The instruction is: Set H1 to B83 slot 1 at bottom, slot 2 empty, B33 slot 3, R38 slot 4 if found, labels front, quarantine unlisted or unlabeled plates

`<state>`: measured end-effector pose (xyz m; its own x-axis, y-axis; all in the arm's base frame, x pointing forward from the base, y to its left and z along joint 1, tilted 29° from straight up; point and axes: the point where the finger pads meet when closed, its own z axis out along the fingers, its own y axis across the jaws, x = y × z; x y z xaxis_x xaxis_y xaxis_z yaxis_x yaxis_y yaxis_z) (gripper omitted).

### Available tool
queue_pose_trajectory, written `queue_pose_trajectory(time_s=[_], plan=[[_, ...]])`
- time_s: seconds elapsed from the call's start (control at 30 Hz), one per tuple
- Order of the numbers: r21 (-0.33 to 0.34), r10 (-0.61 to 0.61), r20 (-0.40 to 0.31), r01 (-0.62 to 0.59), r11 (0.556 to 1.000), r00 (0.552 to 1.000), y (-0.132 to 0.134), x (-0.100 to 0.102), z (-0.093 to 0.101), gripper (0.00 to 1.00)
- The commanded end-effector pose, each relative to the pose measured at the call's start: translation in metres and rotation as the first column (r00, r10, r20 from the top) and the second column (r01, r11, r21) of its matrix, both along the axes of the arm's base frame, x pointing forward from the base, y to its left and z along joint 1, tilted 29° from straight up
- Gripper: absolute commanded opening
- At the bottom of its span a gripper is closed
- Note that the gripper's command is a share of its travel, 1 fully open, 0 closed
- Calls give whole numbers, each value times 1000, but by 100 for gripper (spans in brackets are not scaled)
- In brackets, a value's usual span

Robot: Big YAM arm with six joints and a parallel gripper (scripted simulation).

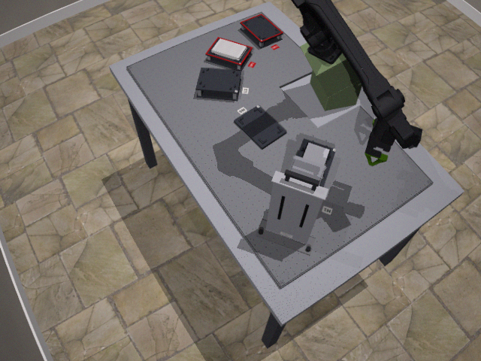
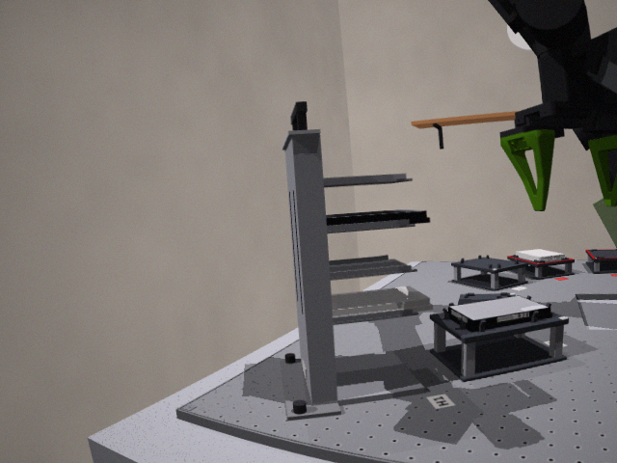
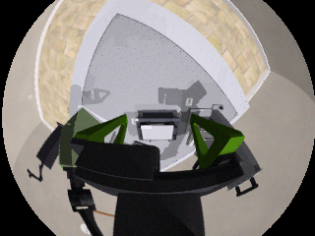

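Observation:
The plate hotel H1 (image 1: 294,210) (image 2: 308,274) stands near the table's front. In the exterior view a black plate (image 2: 376,217) lies in the third slot up, and a grey plate (image 2: 378,301) seems to lie in the bottom slot. The second and top shelves look bare. A white-topped plate (image 1: 316,153) (image 2: 497,309) (image 3: 157,132) sits on the raised landing nest (image 2: 497,333) in front of the hotel. My gripper (image 1: 376,157) (image 2: 570,199) (image 3: 158,117) is open and empty. It hangs high, to the right of the landing nest, about level with the upper shelves.
A white plate (image 1: 230,48) (image 2: 539,255) sits in one red-edged quarantine nest; the other red-edged nest (image 1: 261,28) (image 2: 603,255) is bare. A raised dark nest (image 1: 218,79) (image 2: 486,263) and a flat dark nest (image 1: 260,127) lie behind. The arm's green base (image 1: 334,83) stands at the back right.

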<state>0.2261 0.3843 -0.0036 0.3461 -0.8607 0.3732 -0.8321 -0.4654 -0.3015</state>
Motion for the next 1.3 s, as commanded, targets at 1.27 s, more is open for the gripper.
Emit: queue_pose_trajectory(time_s=[1.27], plan=[[349, -596, 40, 548, 760, 802, -79, 27, 64, 100]])
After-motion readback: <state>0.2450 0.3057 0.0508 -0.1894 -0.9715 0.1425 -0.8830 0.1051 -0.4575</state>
